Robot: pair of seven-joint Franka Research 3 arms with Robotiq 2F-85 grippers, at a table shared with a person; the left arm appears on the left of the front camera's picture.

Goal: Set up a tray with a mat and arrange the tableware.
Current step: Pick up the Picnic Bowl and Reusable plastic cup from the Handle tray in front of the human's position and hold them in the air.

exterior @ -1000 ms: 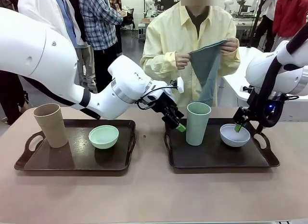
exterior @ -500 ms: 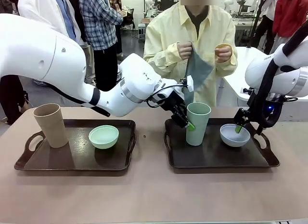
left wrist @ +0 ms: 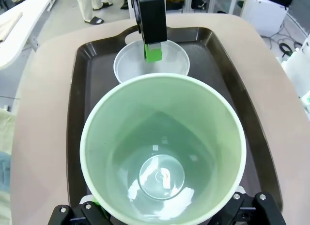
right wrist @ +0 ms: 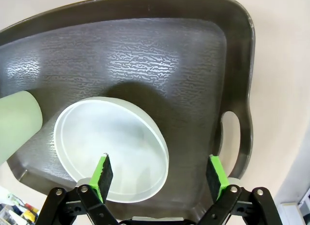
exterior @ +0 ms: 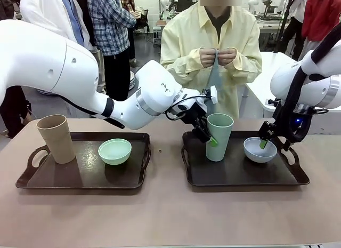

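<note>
The left pincer (exterior: 206, 137) is set open, and the tall pale green plastic tumbler (exterior: 221, 144) stands upright between its spread fingers on the dark brown tray (exterior: 234, 172). The right pincer (exterior: 265, 141) is set open above the small whitish-lavender round bowl (exterior: 260, 150), with the bowl's near rim located between its fingers.

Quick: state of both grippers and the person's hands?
Left gripper: open, around the pale green tumbler.
Right gripper: open, over the whitish bowl rim.
Person's hands: holding a cloth.

One tumbler (exterior: 219, 137) is pale green, its tray (exterior: 240, 175) dark textured brown.
</note>
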